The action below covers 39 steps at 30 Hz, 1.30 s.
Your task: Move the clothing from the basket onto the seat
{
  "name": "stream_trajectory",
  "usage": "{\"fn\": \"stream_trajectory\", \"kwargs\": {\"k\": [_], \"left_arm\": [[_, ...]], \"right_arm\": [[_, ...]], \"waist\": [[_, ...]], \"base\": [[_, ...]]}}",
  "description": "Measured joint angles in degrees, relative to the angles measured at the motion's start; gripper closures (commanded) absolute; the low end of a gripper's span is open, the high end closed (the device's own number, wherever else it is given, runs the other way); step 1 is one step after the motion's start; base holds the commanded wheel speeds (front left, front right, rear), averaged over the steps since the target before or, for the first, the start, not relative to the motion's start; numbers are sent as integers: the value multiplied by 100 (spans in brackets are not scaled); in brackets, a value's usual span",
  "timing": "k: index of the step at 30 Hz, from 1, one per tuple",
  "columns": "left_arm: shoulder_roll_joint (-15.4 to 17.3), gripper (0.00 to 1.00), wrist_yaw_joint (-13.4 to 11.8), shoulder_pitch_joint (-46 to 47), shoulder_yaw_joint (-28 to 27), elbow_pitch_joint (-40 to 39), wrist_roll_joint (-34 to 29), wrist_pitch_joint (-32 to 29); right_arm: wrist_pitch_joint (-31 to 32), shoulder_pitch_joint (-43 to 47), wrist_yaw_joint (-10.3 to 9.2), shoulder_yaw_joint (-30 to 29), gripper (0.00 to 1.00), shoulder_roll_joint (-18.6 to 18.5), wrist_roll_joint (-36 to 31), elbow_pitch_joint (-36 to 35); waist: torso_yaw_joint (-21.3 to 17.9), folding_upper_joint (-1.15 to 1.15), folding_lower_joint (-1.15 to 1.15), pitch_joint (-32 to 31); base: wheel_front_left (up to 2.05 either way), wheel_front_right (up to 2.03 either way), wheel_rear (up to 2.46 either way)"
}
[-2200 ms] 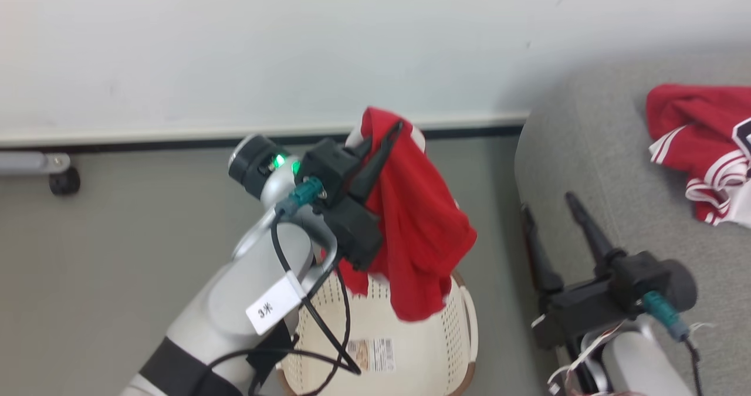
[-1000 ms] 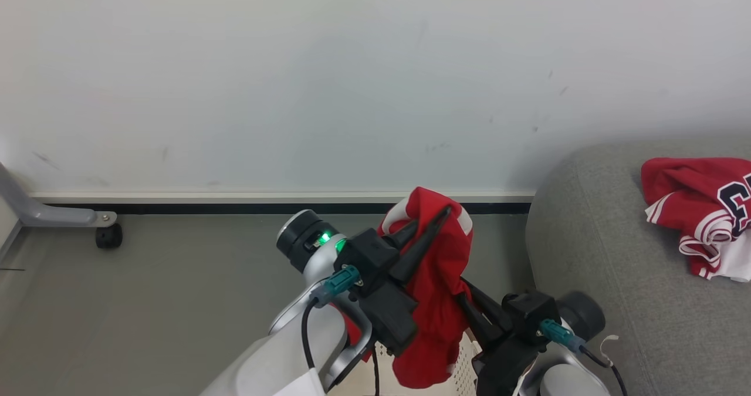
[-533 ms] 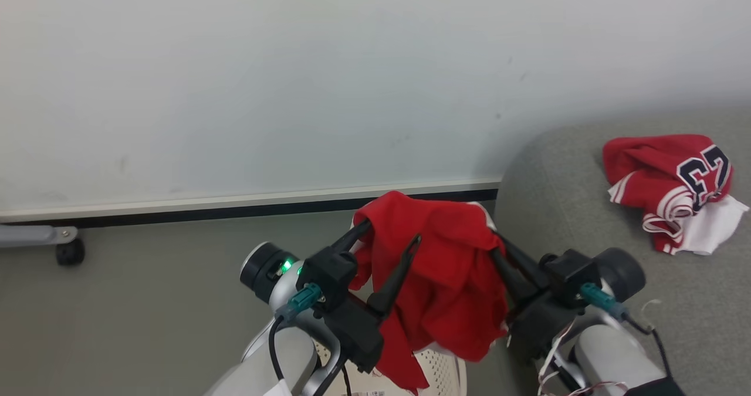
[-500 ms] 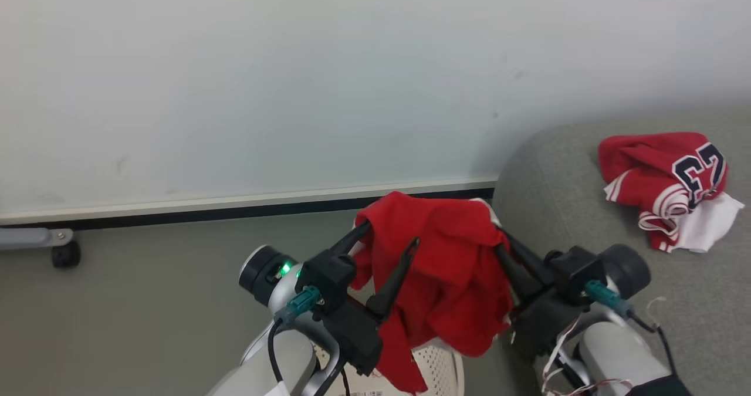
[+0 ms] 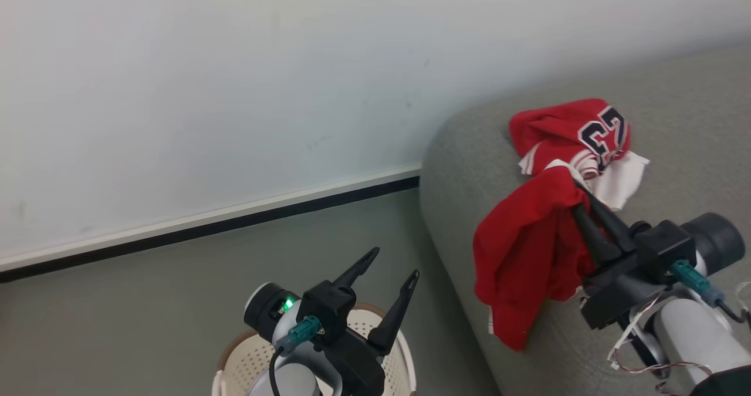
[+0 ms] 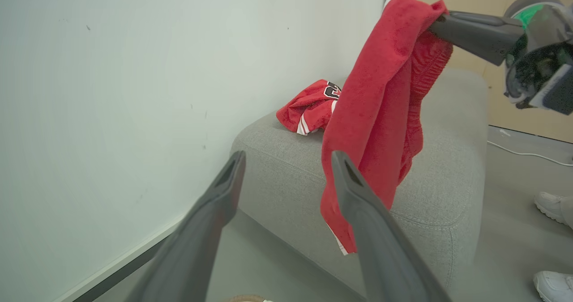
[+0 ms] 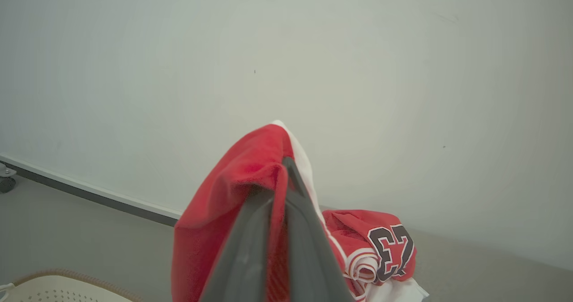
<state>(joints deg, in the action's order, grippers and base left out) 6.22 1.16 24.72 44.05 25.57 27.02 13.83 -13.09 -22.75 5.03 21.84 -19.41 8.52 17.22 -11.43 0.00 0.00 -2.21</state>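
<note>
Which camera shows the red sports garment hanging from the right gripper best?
The left wrist view: the red sports garment hangs full length from the shut right gripper. The head view foreshortens it from above; the right wrist view gives its bunched top, close up.

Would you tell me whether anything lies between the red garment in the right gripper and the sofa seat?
Nothing visible does: the garment hangs from the right gripper over the edge of the sofa, the numbered jersey lying farther back.
</note>
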Motion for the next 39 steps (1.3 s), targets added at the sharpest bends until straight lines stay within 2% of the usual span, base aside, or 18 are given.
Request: {"fn": "stream_trajectory", "kwargs": {"k": [11, 17, 23, 28, 33, 39], "left_arm": [[-105, 0, -66, -170, 111, -86, 11, 15], [-143, 0, -66, -106, 229, -183, -46, 15], [-116, 0, -90, 109, 247, -322, -224, -12], [54, 0, -112, 260, 223, -531, -302, -18], [257, 0, -122, 443, 175, -778, -408, -58], [403, 0, -123, 721, 174, -1122, -637, -156]], "right_arm": [[253, -28, -41, -346, 100, -470, 13, -524], [436, -280, -5, -482, 100, -630, 140, -635], [656, -1268, 56, -620, 100, -714, 216, -651], [862, -2385, 97, -972, 100, -969, 256, -522], [1058, -3453, 102, -1378, 100, -1372, 316, -42], [1198, -4306, 75, -1678, 100, -1731, 305, 523]], "waist": [[-868, 0, 0, 131], [-1062, 0, 0, 408], [-1021, 0, 0, 821], [-889, 0, 0, 1205], [-711, 0, 1, 1598], [-461, 1, 1, 2077]], "base": [[0, 0, 0], [0, 0, 0], [0, 0, 0], [0, 0, 0], [0, 0, 0], [0, 0, 0]]}}
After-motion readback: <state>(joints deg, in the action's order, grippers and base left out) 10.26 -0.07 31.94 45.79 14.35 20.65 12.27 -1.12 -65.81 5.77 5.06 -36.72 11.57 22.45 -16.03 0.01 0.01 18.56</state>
